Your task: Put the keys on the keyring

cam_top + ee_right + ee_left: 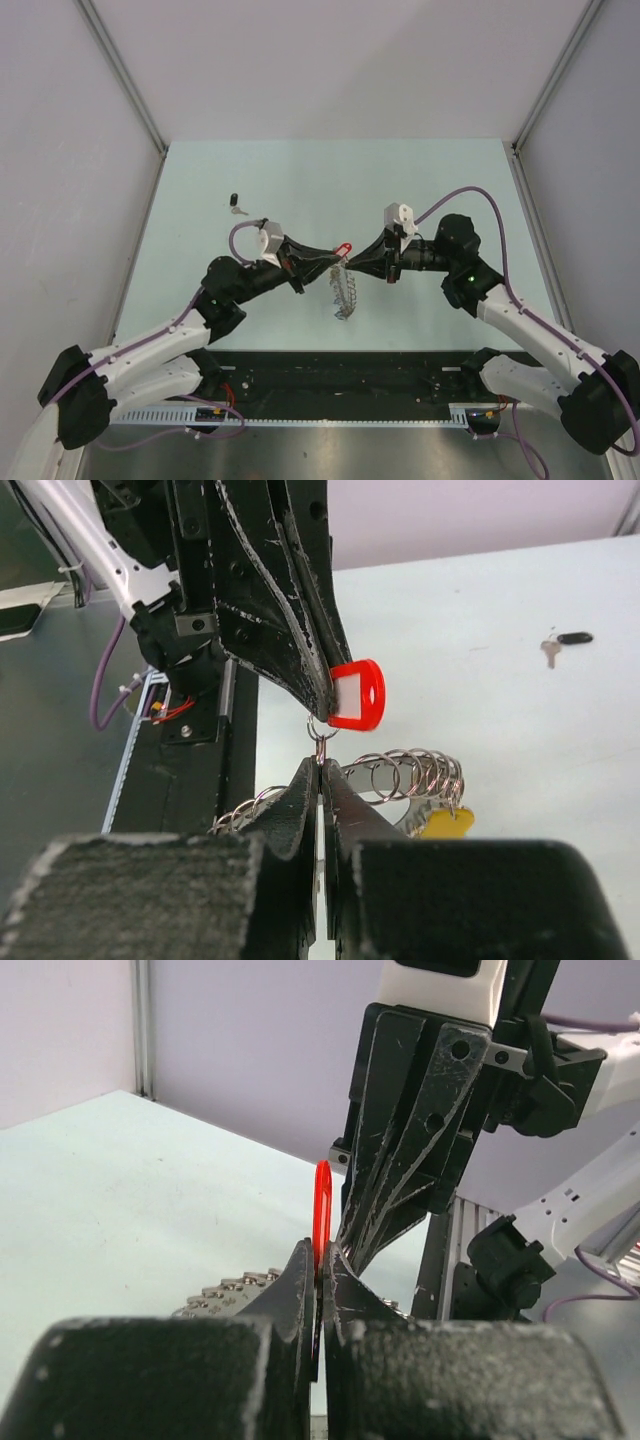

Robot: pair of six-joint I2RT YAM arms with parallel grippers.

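My left gripper [334,257] is shut on the red key [343,247] tag, holding it above the table. Only its red plastic end [322,1205] and a small split ring under it [320,730] show. My right gripper [353,262] faces the left one tip to tip and is shut on the keyring [343,292], which hangs below both grippers. In the right wrist view its jaws [321,770] pinch the metal just under the red tag [356,694]. The keyring's small rings [420,772] and a yellow head [447,823] spread behind the fingers.
A loose key with a black head [236,205] lies on the pale green table [450,190] at the back left; it also shows in the right wrist view [565,641]. Grey walls enclose three sides. A black rail [340,375] runs along the near edge.
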